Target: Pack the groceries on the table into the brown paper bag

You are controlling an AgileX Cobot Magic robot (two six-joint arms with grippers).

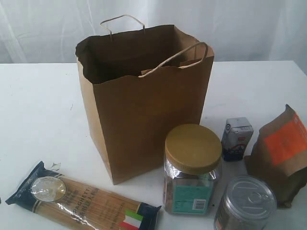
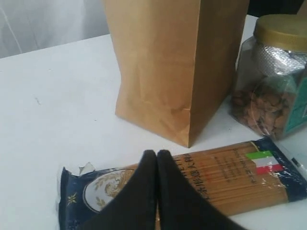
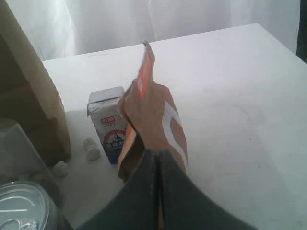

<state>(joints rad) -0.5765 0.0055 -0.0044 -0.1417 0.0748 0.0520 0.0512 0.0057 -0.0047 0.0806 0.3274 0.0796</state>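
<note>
Left end effector (image 2: pixel 157 155) clenched, empty, poised over spaghetti pack (image 2: pixel 192 184). Pack lies flat on smooth white desk (image 1: pixel 38 105), near left, long axis roughly left-right, before the upright open brown paper bag (image 1: pixel 144 105). Left arm nearer it. Jar (image 1: pixel 192 167), tin can (image 1: pixel 245 203), carton (image 1: pixel 236 139) crowd near right. Right end effector (image 3: pixel 157 155) clenched, empty, at upright brown pouch (image 3: pixel 153 120), far right.

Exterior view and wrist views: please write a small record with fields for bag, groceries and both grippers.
bag: large upright brown paper bag, open, on white table
spaghetti: long spaghetti pack with dark ends, flat, front left
jar: clear jar with gold lid, upright, before bag
can: silver tin can, upright, front right
carton: small white-blue carton, upright, right of bag
pouch: brown pouch with orange label, standing, far right
left gripper: shut, empty, near spaghetti pack
right gripper: shut, empty, near pouch
</note>
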